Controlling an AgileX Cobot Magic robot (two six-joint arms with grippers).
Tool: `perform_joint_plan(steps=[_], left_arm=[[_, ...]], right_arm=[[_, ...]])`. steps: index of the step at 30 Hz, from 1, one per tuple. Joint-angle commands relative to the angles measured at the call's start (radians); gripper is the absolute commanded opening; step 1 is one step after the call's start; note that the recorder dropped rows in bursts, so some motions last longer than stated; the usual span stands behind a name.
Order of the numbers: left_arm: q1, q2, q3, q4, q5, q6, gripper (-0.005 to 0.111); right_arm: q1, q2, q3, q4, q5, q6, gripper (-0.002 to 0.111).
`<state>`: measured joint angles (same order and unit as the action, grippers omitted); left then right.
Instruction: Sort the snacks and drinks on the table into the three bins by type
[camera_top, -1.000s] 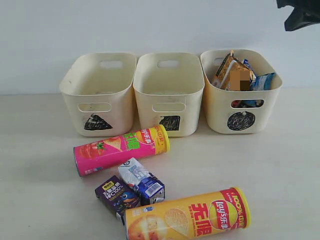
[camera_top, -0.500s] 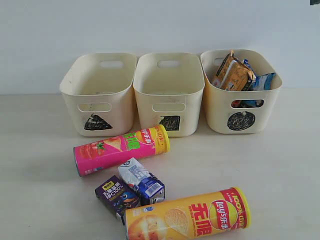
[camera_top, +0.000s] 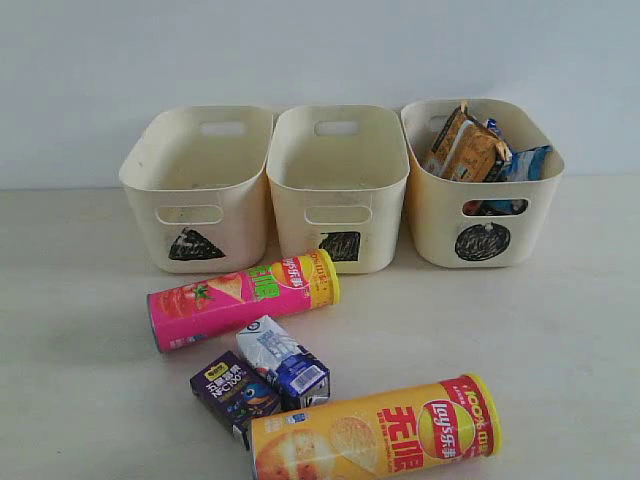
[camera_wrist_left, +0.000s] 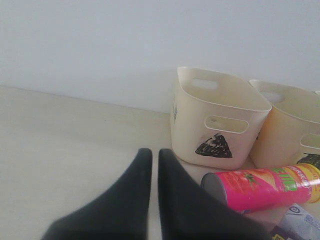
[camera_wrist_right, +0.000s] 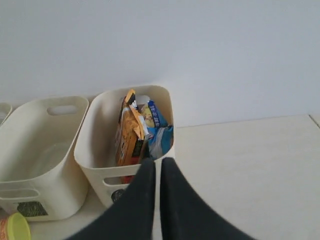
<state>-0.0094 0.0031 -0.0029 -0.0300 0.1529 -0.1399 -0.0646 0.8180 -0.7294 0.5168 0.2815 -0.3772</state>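
Done with packets (camera_top: 470, 150) in the circle tub (camera_top: 438, 222), yet to bin pink can (camera_top: 240, 298), yellow can (camera_top: 375, 437), purple carton (camera_top: 232, 392), white carton (camera_top: 283, 362) off the tabletop (camera_top: 560, 330) (both arms' jaws clenched, empty).

A row behind and a loose cluster in front, all on the tabletop (camera_top: 560, 330).

The left bin (camera_top: 235, 225), middle bin (camera_top: 290, 235) and right bin (camera_top: 530, 225) stand side by side along the rear, the first two touching and the third just beside the middle one. The packets (camera_top: 470, 150) stand on end inside the right bin. The far can (camera_top: 243, 298) lies on its side just before the left and middle bins. Before it, the left carton (camera_top: 235, 392) and right carton (camera_top: 283, 362) lie pressed together. The near can (camera_top: 375, 435) lies on its side at the very front, its left end against the cartons and the rest reaching rightward.
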Motion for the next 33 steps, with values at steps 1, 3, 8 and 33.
perform_joint_plan(steps=[1,3,8,33], left_arm=[[-0.001,-0.003,0.003,0.002,-0.003,0.002,0.004],[-0.001,-0.003,0.003,0.002,-0.003,0.002,0.004],[-0.001,-0.003,0.003,0.002,-0.003,0.002,0.004],[-0.001,-0.003,0.003,-0.064,-0.528,-0.408,0.004]], right_arm=[[0.051,-0.093,0.122,0.005,-0.036,0.005,0.0],[0.078,-0.152,0.188,0.005,-0.053,0.005,0.0],[0.097,-0.372,0.329,0.003,-0.081,0.002,0.0],[0.097,-0.667,0.693,0.021,-0.605,0.147,0.0]])
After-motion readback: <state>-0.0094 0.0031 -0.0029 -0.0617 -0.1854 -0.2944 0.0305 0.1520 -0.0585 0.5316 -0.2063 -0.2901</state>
